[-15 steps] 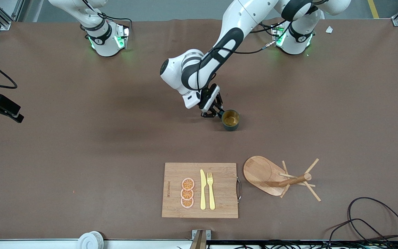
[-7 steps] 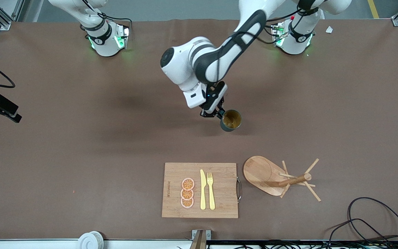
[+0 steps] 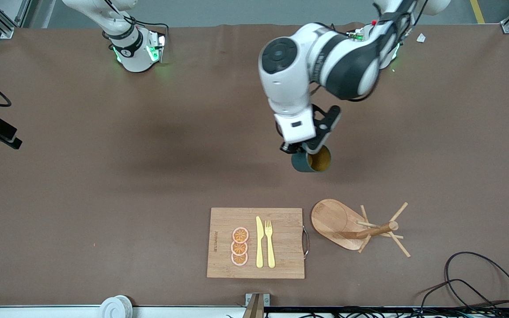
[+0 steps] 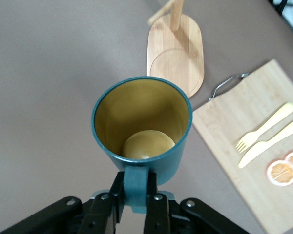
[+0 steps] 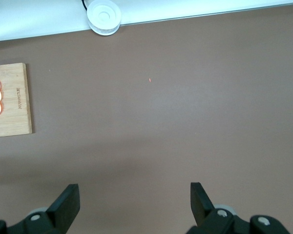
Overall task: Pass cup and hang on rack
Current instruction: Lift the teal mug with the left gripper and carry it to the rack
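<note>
Teal cup handle clenched in left gripper; right gripper spread wide; board lettering unreadable

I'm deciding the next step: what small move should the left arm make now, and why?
Probably carry the dark teal mug toward the wooden mug tree: the left gripper is shut on its handle, lifted over bare table, and no peg is near yet.

bamboo cutting board, orange slices, yellow knife, fork
</note>
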Tool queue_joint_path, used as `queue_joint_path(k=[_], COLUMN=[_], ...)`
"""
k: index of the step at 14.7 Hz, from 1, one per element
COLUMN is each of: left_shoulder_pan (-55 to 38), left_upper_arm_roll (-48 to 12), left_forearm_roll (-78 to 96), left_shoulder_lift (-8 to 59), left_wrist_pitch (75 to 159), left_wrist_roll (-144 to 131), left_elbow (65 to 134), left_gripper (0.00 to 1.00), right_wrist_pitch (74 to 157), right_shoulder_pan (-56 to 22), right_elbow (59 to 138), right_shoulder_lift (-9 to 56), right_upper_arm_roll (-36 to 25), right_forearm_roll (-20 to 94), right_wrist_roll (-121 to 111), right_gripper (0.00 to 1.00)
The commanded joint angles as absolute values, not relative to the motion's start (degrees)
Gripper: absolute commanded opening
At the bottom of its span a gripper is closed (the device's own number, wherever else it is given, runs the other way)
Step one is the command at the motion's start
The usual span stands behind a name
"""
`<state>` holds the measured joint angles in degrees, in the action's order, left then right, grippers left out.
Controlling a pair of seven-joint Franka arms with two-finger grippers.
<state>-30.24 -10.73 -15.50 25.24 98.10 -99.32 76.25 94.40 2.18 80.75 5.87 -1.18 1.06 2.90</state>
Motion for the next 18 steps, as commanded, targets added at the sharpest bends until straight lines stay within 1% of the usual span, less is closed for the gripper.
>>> queue_joint_path(k=[1,4,7,9,11,14,18], left_shoulder_pan=[-25.24,-18.74,-13.73,-9.69,-4.95,-0.36,3.24], left_upper_arm_roll=[-11.34,-11.34,-11.34,-11.08,-11.07,-10.64,-10.55], left_forearm_roll=[-9.69,-0.13,9.29,17.45,24.57,43.36,51.21], left_shoulder_lift=[22.16,21.45,19.78,19.86,20.48,22.84,27.06], left_wrist_pitch=[99.75,100.89,103.09,103.53,103.54,103.62,103.62], left_wrist_roll=[-95.47,-90.11,-87.99,-84.04,-80.0,-71.92,-67.59], left_elbow=[77.7,74.8,74.71,74.79,74.88,74.97,74.97], left_gripper=[0.0,0.0,0.0,0.0,0.0,0.01,0.0], right_wrist_pitch=[93.78,93.78,93.78,93.78,93.78,93.78,93.87], right_shoulder_pan=[3.34,3.34,3.34,3.34,3.34,3.34,3.34], right_elbow=[80.6,80.6,80.6,80.6,80.6,80.6,80.6], right_shoulder_lift=[5.45,5.45,5.45,5.45,5.45,5.45,5.45], right_upper_arm_roll=[-0.26,-0.26,-0.26,-0.26,-0.26,-0.26,-0.26], right_forearm_roll=[0.7,0.7,0.7,0.7,0.62,0.7,0.7], right_wrist_roll=[2.46,2.64,2.55,2.46,2.46,2.55,2.64], right_gripper=[1.0,1.0,1.0,1.0,1.0,1.0,1.0])
